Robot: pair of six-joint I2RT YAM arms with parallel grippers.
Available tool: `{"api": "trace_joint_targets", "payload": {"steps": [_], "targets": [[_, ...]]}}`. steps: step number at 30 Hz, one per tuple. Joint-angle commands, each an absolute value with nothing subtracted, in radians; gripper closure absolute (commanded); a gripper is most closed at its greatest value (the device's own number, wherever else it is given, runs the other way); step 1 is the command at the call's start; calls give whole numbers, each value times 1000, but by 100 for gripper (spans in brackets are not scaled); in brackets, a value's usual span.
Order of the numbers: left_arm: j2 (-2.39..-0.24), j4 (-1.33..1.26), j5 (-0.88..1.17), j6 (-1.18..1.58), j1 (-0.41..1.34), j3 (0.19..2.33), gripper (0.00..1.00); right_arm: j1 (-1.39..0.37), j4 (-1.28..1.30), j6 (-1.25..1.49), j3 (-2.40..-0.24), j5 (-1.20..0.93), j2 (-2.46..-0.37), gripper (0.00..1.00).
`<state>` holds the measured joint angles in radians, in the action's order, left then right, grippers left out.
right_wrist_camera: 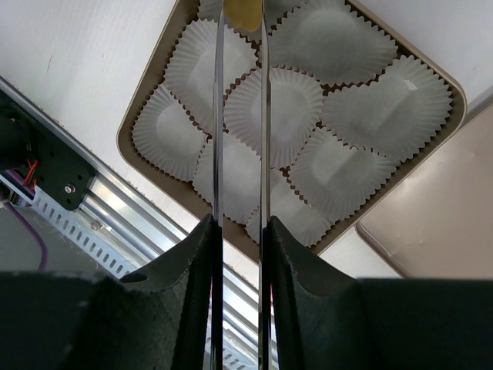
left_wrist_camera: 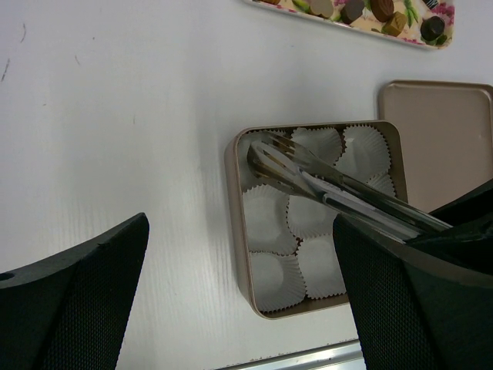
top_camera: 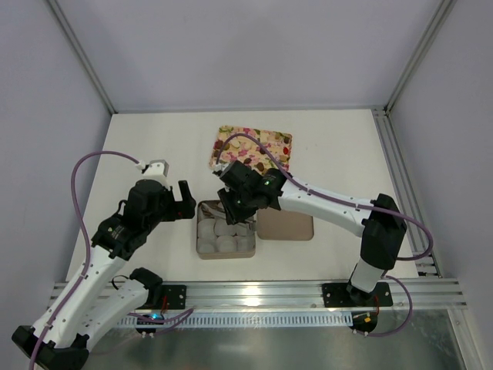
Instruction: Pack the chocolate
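The square brown box (top_camera: 199, 233) holds several empty white paper cups (right_wrist_camera: 273, 104). My right gripper (right_wrist_camera: 240, 227) is shut on metal tongs (right_wrist_camera: 219, 116), which reach over the box's far-left corner. A tan bonbon (right_wrist_camera: 243, 11) sits between the tong tips at the frame's top edge. The tongs also show in the left wrist view (left_wrist_camera: 308, 173). More chocolates (left_wrist_camera: 353, 10) lie on the flower-print tray (top_camera: 271, 140). My left gripper (left_wrist_camera: 240, 231) is open and empty, just left of the box (left_wrist_camera: 240, 231).
The box's flat brown lid (top_camera: 285, 225) lies right of the box, touching it. An aluminium rail (top_camera: 262, 294) runs along the near table edge. White walls close in the back and sides.
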<state>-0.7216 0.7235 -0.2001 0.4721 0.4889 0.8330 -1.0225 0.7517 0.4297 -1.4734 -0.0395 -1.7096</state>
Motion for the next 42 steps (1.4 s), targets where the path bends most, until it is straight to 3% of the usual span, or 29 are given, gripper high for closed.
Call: {"api": "trace_joint_targets", "payload": {"steps": [1,7,26,34,42], "targets": [[-715,719,-218,483,485,834,0,-1032,706,443,-1505,-32,-1709,65],[-713,719,-216,485,485,834,0,-1034,709,443,-1500,-20,-1704,55],[-713,719,-210,485,485,833,0,-1006,796,416,-1537,86,-1569,55],[-712,718,-207,485,485,833,0,-830,810,370,-1529,97,-1519,55],[-716,716,-206,485,485,833,0,-657,788,296,-1548,101,-1601,55]]}}
